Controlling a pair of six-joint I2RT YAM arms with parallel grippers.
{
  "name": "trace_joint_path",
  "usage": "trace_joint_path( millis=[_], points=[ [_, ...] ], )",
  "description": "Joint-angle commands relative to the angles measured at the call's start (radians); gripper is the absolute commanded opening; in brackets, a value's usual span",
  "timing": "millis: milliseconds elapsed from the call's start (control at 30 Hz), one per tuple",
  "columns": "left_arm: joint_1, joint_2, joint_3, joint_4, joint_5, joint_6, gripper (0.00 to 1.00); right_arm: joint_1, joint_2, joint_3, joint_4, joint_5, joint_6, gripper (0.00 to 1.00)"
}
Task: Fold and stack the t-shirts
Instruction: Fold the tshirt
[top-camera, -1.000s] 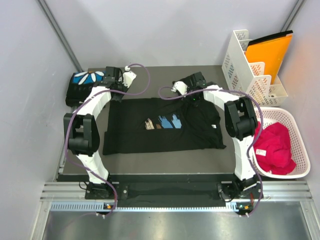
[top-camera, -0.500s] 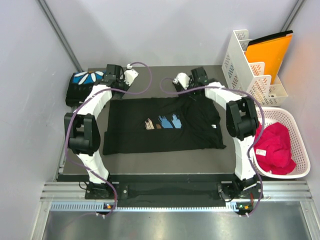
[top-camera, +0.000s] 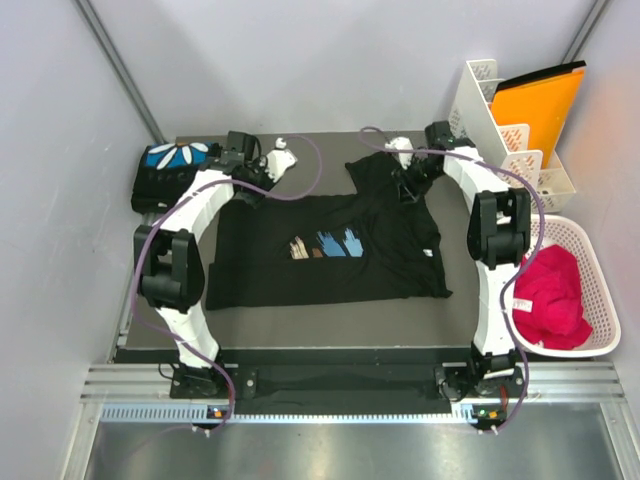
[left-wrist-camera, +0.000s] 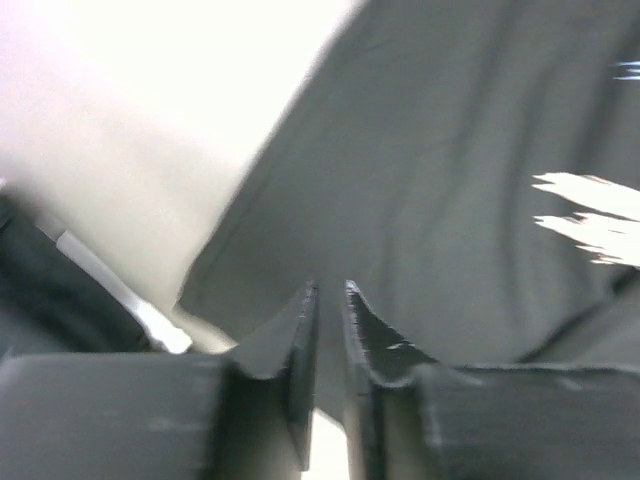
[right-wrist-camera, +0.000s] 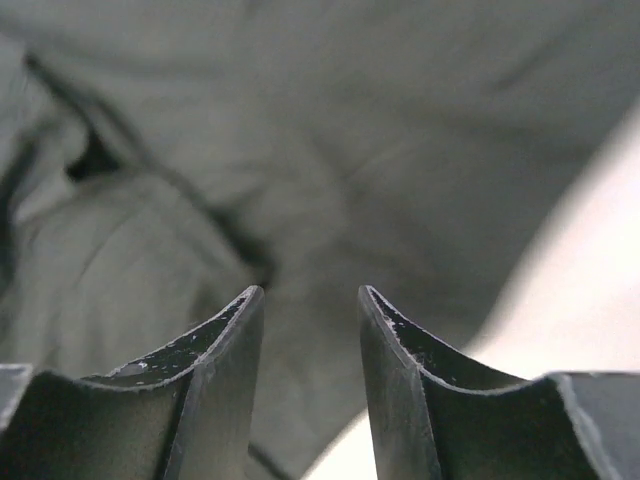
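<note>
The tabletop (top-camera: 330, 325) carried a black t-shirt (top-camera: 300, 270) spread at its centre, the 1 o'clock corner bunched, and a folded t-shirt (top-camera: 165, 170) at 10 o'clock. Folding looked barely begun. The right fingers (right-wrist-camera: 235, 340) stood parted and empty over the bunch, and the left fingers (left-wrist-camera: 303, 340) were barely apart, also empty. The next move calls for pinching the far edge.

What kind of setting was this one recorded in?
Most likely a robot test booth for laundry folding, not a home: plain grey wall panels enclose a small table, two arms are bolted at its near edge, and a white basket holding red cloth stands beside it.
</note>
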Motion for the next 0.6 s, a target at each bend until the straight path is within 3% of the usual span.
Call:
trace_joint_path(
  millis=[0, 67, 100, 167, 333, 433, 567],
  points=[
    [-0.056, -0.041, 0.033, -0.077, 0.208, 0.095, 0.34, -0.009, 0.01, -0.02, -0.149, -0.16, -0.08, 0.44],
    [-0.074, -0.021, 0.058, -0.078, 0.299, 0.097, 0.45, -0.011, 0.016, -0.021, -0.171, -0.184, -0.087, 0.44],
    [-0.081, -0.013, 0.065, -0.068, 0.329, 0.08, 0.58, -0.014, 0.019, -0.02, -0.177, -0.189, -0.086, 0.44],
    [-0.093, 0.024, 0.102, -0.023, 0.389, -0.016, 0.63, -0.017, 0.027, -0.014, -0.197, -0.206, -0.089, 0.43],
    [-0.102, 0.155, 0.179, 0.104, 0.622, -0.344, 0.64, -0.031, 0.022, -0.028, -0.195, -0.229, -0.083, 0.43],
    [-0.117, 0.237, 0.219, 0.182, 0.67, -0.44, 0.62, -0.035, 0.027, -0.028, -0.189, -0.227, -0.069, 0.42],
    [-0.163, 0.309, 0.262, 0.242, 0.664, -0.457, 0.6, -0.054, 0.013, -0.051, -0.14, -0.195, -0.04, 0.41]
  ],
)
